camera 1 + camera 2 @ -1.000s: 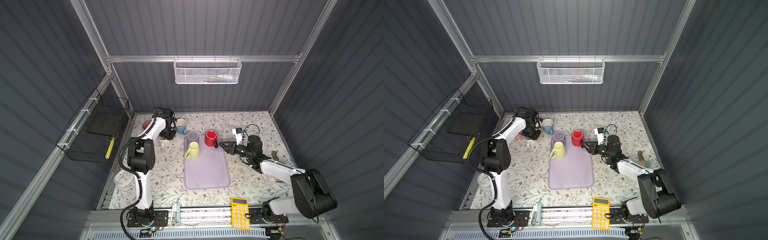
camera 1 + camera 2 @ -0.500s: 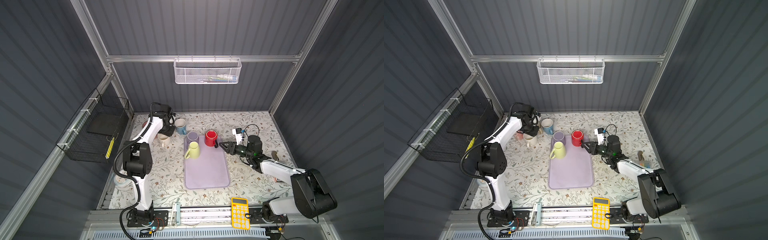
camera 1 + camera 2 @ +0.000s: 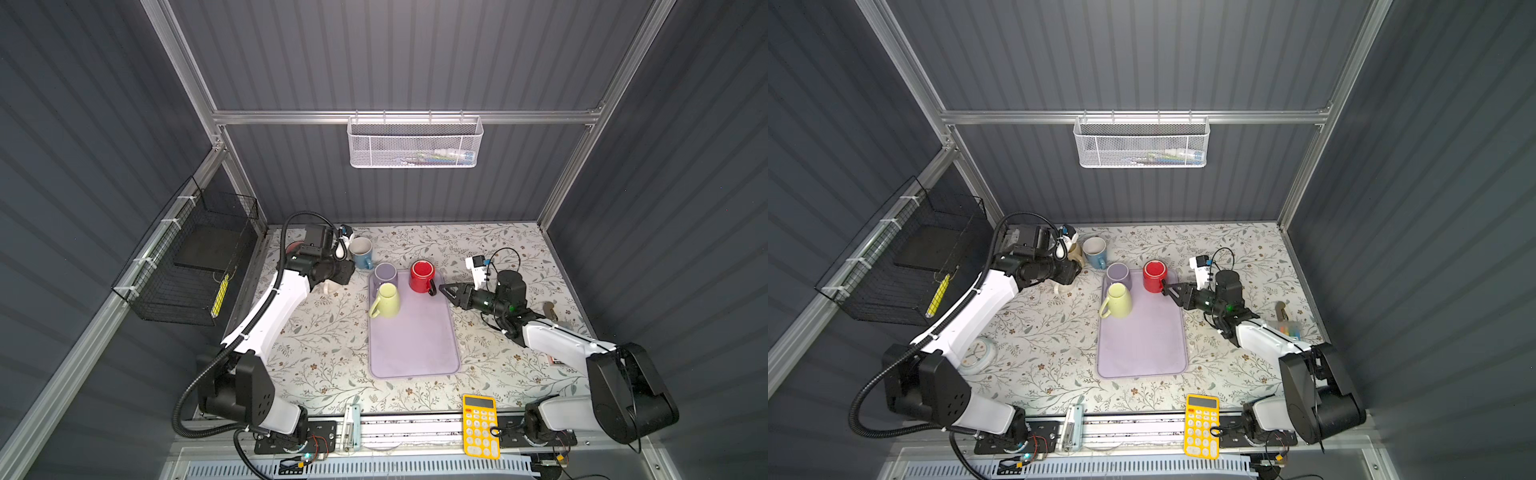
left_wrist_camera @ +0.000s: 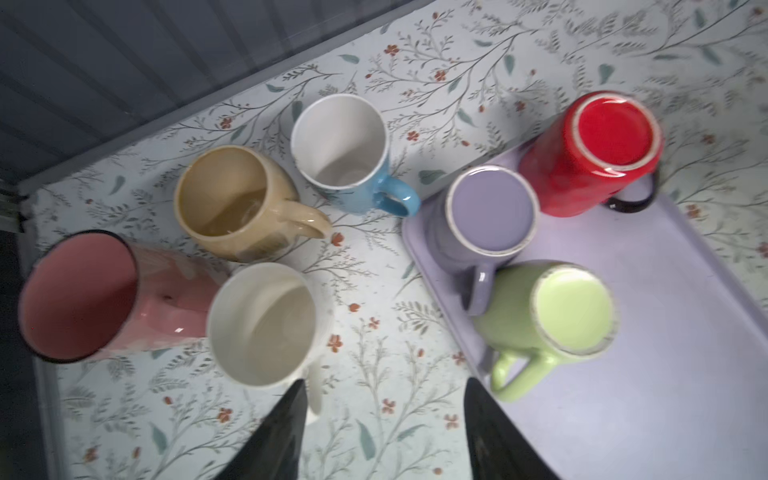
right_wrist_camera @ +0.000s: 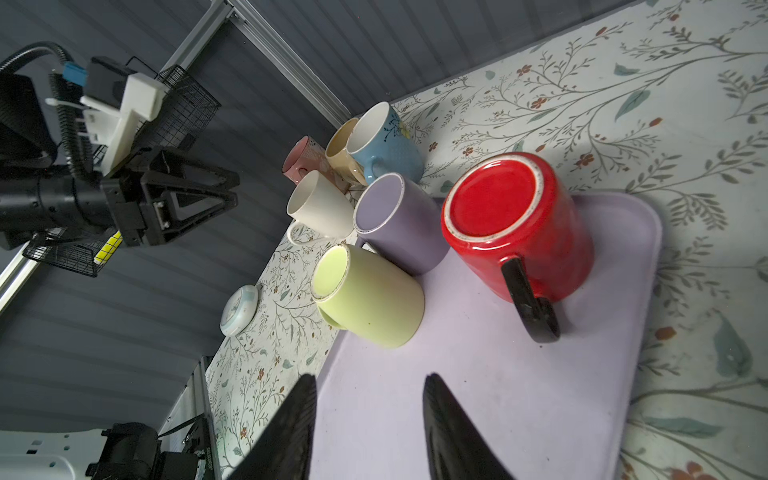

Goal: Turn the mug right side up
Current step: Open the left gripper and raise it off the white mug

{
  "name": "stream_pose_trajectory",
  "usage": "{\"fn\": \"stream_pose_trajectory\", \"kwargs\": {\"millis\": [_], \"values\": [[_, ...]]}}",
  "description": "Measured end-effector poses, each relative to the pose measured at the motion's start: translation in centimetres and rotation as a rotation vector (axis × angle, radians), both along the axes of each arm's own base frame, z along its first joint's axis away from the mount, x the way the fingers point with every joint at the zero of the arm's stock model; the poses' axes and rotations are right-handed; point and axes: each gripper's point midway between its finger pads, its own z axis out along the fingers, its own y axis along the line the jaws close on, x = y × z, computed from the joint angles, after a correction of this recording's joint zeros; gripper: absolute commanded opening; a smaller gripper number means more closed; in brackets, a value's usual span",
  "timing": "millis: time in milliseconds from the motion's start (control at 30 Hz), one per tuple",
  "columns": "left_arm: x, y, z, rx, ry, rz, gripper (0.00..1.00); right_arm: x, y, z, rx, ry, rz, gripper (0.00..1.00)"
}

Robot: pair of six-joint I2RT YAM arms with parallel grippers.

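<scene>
- The cream mug (image 4: 262,324) stands mouth-up on the floral table (image 4: 415,62), just off the tray's edge, with its handle toward the left gripper (image 4: 384,382).
- That pincer hangs above it with its jaws spread wide and nothing between them. Both fingers sit well above the cream mug's handle, and neither touches it.
- By the look of it, this mug's turn is finished and the step in hand is the release and pull-away.
- Three mugs sit base-up on the lilac tray (image 4: 665,374): the lilac mug (image 4: 490,212), the green mug (image 4: 557,316) just beside it, and the red mug (image 4: 594,153) at the far corner.
- The right gripper (image 5: 370,376) hovers over the tray's bare part, jaws partly apart and empty, pointing at the red mug, whose black handle (image 5: 528,299) faces it.
- The next move probably calls for picking one inverted mug. The green one is nearest the left arm, and it needs a grip on the wall or handle, a lift clear of its lilac neighbour, then a half roll.
- The pink mug (image 4: 83,295), tan mug (image 4: 232,203) and blue mug (image 4: 345,145) crowd the back corner, all mouth-up, leaving little room for setting one down there.
</scene>
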Motion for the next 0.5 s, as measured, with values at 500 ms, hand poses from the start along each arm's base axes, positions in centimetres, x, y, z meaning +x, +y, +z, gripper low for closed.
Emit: {"fn": "stream_pose_trajectory", "kwargs": {"millis": [500], "values": [[-6.7,-2.9,-5.0,-0.197,0.013,-0.040,0.65,0.4,-0.1,0.3,-0.047,0.012,0.013,0.44]]}}
